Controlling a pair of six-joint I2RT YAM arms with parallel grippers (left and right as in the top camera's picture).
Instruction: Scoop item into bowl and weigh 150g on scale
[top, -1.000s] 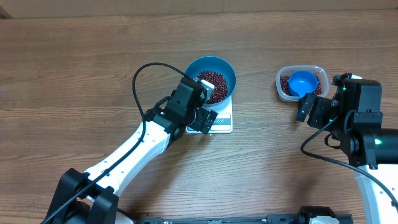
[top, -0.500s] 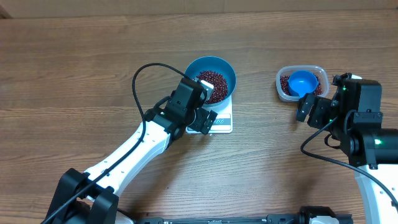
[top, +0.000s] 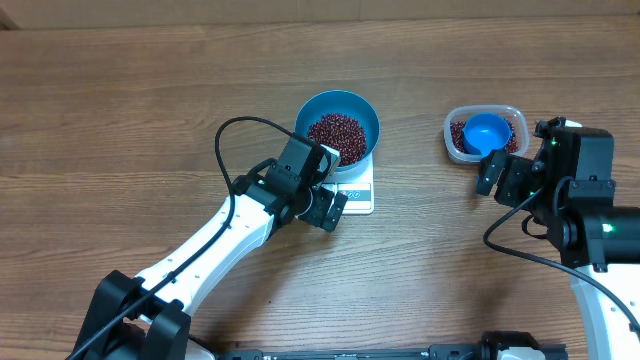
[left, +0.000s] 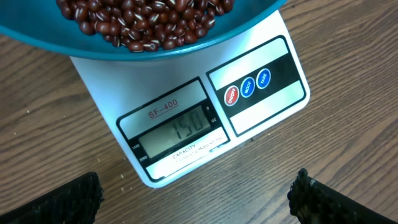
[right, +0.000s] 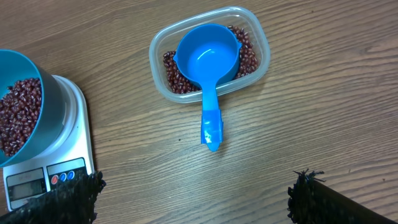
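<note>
One blue bowl (top: 366, 118) heaped with glossy red-brown beans (top: 335, 130) sat on one white scale (top: 358, 193); left claw (left: 196, 202) and right claw (right: 196, 199) gaped empty.

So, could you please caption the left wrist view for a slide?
Blue bowl of beans on the white scale, display seemingly showing 150.

Setting: robot manipulation lab bench. What you have before you to show it: one brown wood-grain table top (top: 120, 100); one white-and-black left robot arm (top: 222, 240) trailing a looped black cable (top: 218, 145); one matching right robot arm (top: 585, 215); staged kitchenware, namely a small flat white square digital scale (left: 180, 127) and a clear rounded-rectangle plastic tub (right: 154, 65).
</note>
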